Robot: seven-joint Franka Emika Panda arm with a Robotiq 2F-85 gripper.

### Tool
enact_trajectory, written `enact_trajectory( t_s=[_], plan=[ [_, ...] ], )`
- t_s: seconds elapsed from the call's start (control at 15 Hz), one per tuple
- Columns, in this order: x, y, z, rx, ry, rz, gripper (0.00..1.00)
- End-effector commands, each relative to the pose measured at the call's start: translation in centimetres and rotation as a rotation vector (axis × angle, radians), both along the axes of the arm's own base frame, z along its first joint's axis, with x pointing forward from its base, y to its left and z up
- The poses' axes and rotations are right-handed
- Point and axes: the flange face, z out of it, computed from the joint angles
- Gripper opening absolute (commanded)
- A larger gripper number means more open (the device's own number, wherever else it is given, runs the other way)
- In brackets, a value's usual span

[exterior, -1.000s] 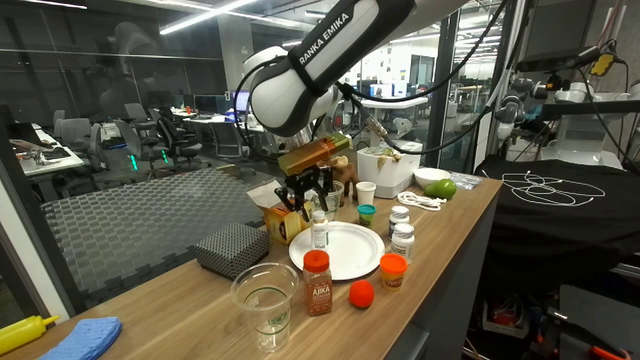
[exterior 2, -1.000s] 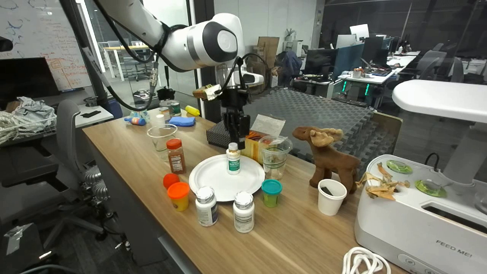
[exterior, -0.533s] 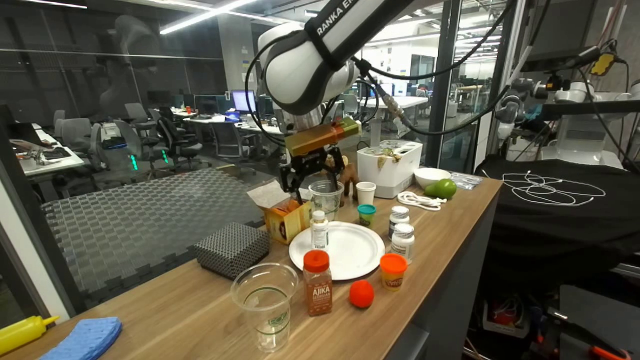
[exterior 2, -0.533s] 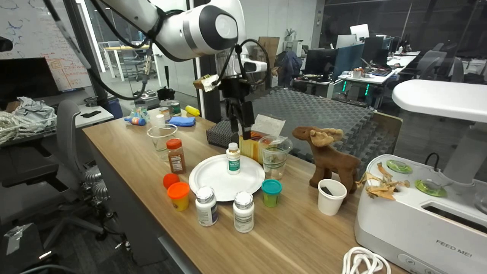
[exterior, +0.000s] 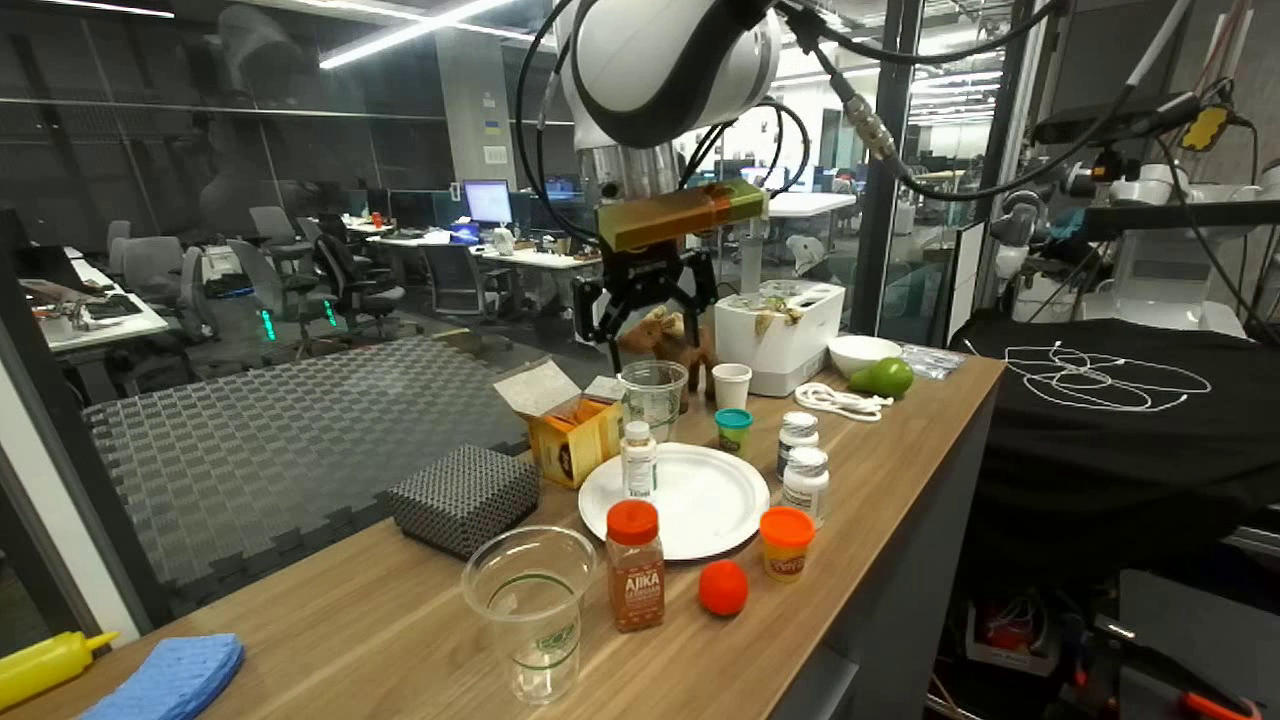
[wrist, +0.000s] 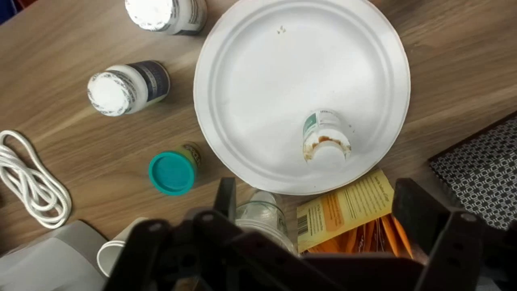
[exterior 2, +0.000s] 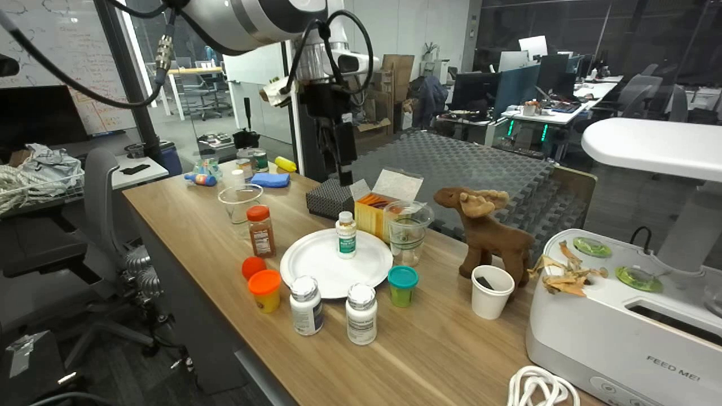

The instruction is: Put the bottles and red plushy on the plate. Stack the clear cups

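Currently the fingers (wrist: 416,212) hang wide apart, empty, above a bench (exterior 2: 440,349) holding: one plate (wrist: 262,72), one bottle (wrist: 325,135) upright upon it; two further bottles (wrist: 131,87), white-capped, presumably next, upright just beside the plate, up and left of the fingers in the wrist view

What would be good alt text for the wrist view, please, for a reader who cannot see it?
A white-capped bottle stands on a round white plate, seen from above. The open claw shows along the bottom, gripping nothing; two white bottles and a teal-lidded tub stand left of the plate.
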Motion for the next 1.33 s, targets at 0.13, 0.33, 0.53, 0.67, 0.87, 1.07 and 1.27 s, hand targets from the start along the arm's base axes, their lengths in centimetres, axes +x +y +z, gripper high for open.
enact_trajectory(
  t_s=[0.13, 0.33, 0.53, 0.67, 0.87, 1.07, 1.27],
  plan=[
    [-5.7, 0.7, -0.1, 0.152, -0.035, 0.041, 1.0],
    [-7.7, 2.6, -0.7, 0.215, -0.041, 0.064, 1.0],
    [-9.6, 5.1, -1.2, 0.242, -0.046, 0.074, 1.0],
    [-10.4, 6.5, -1.7, 0.263, -0.047, 0.095, 1.0],
    [-11.1, 8.2, -2.6, 0.268, -0.034, 0.106, 1.0],
    [-11.2, 9.3, -3.6, 0.26, -0.014, 0.113, 1.0],
    [-11.1, 10.1, -4.3, 0.254, 0.001, 0.121, 1.0]
  ],
)
